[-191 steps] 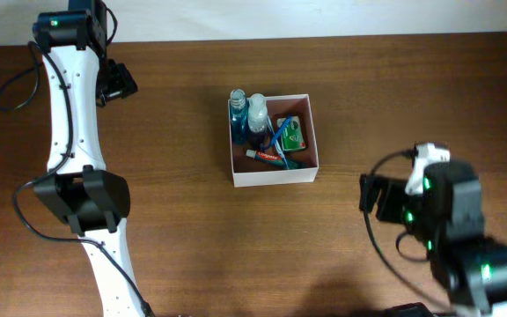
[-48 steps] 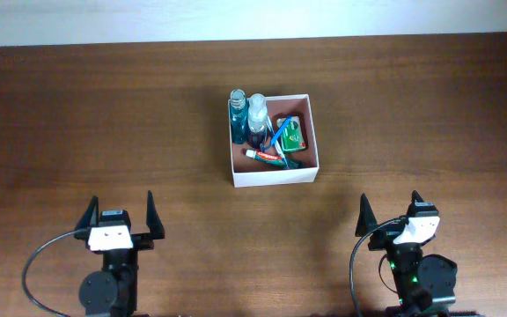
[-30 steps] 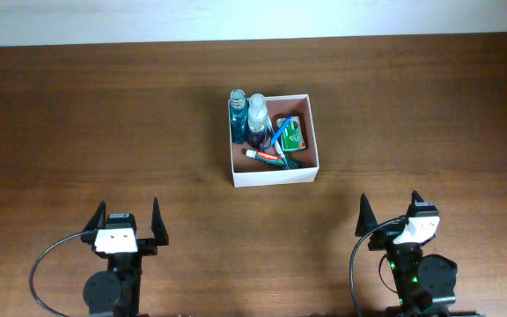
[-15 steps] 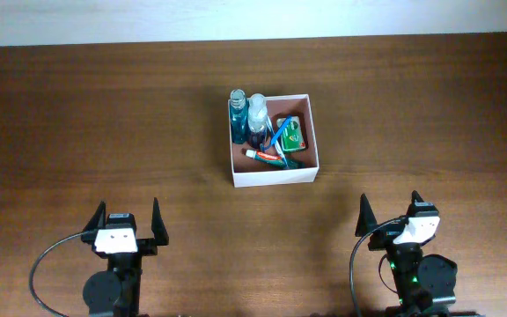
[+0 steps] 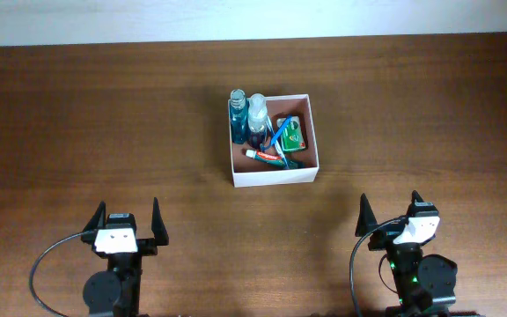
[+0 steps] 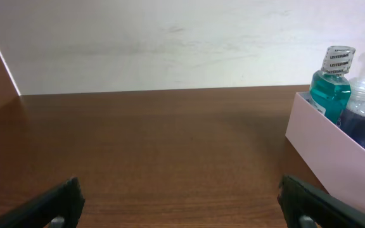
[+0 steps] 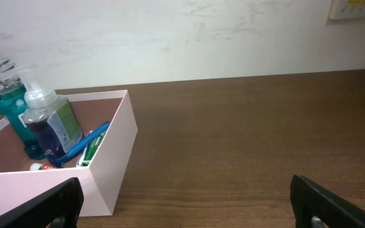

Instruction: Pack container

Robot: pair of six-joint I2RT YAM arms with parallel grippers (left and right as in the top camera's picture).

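At the desk's near edge, the left tool (image 5: pixel 128 212) and right tool (image 5: pixel 390 208) have both pulled back, spread wide and empty; the box (image 5: pixel 275 174) sits mid-desk, filled, so packing looks finished.

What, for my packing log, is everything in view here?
container: 1, white outside, reddish-brown inside, table centre
mouthwash bottle: 1, teal, container's far-left corner
spray bottle: 1, clear with dark blue liquid, beside the mouthwash bottle
packet: 1, green, container's right side
toothpaste: 1, white and red, lying in the container
toothbrush: 1, blue, slanted in the container
table: 1, brown wood
wall: 1, white, behind the table
left gripper: 1, black, open, near edge
right gripper: 1, black, open, near edge
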